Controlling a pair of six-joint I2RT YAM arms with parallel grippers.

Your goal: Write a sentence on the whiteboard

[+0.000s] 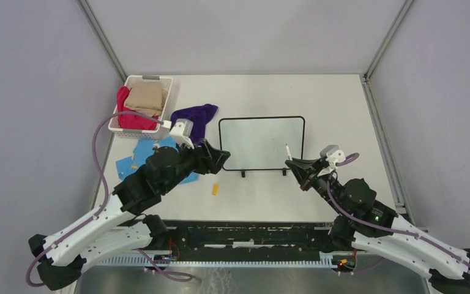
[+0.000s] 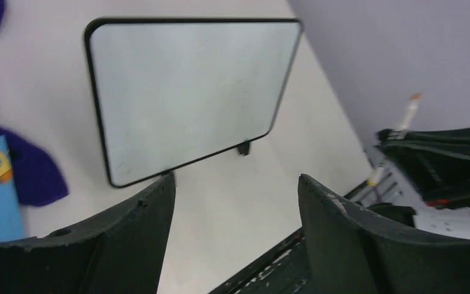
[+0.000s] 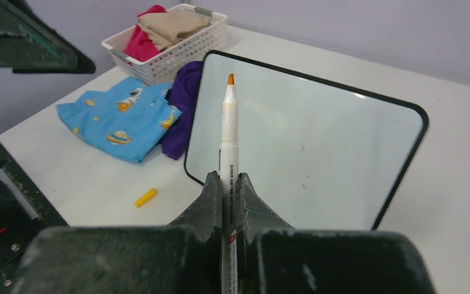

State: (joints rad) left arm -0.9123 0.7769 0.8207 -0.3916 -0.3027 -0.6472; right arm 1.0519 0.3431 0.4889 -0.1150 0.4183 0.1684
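Observation:
The whiteboard (image 1: 261, 143) stands tilted back mid-table, a white panel in a thin black frame; it also fills the left wrist view (image 2: 183, 92) and the right wrist view (image 3: 306, 147). No sentence shows on its face. My right gripper (image 3: 229, 177) is shut on a white marker (image 3: 229, 128) whose orange tip points up over the board's near right corner (image 1: 288, 152). My left gripper (image 2: 235, 177) stands open with nothing between its fingers, just off the board's near left corner (image 1: 220, 158). A small yellow cap (image 1: 215, 189) rests on the table in front of the board.
A white basket (image 1: 150, 78) of folded clothes stands at the back left. A purple cloth (image 1: 194, 116) and a blue patterned cloth (image 1: 136, 160) lie left of the board. The black rail (image 1: 251, 236) runs along the near edge.

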